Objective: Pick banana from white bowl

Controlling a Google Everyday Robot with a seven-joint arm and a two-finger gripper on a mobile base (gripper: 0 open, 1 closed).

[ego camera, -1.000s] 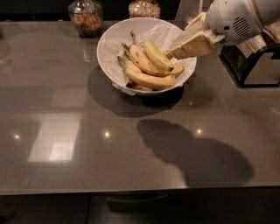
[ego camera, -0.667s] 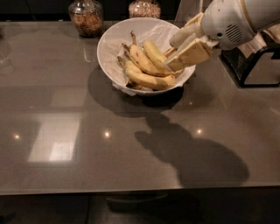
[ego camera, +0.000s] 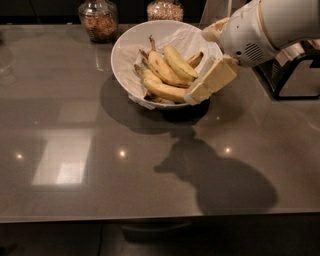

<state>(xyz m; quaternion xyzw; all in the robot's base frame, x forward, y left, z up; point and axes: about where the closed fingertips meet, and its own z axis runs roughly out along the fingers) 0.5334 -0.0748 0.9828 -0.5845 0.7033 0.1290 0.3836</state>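
Observation:
The white bowl, wide and lined with crinkled white paper, stands on the grey table at the back centre. Several yellow bananas lie in it as a bunch, stems pointing to the back left. My gripper, cream-coloured on a white arm, reaches in from the right. Its tip is at the bowl's near right rim, against the end of the lowest banana. No banana is lifted.
Two glass jars with brownish contents stand behind the bowl at the table's back edge. A black frame-like object stands at the right. The glossy grey table stretches out in front, with my arm's shadow on it.
My gripper has moved down and toward the front, from over the bowl's right side to its near right rim by the lowest banana. The bowl and bananas have not moved.

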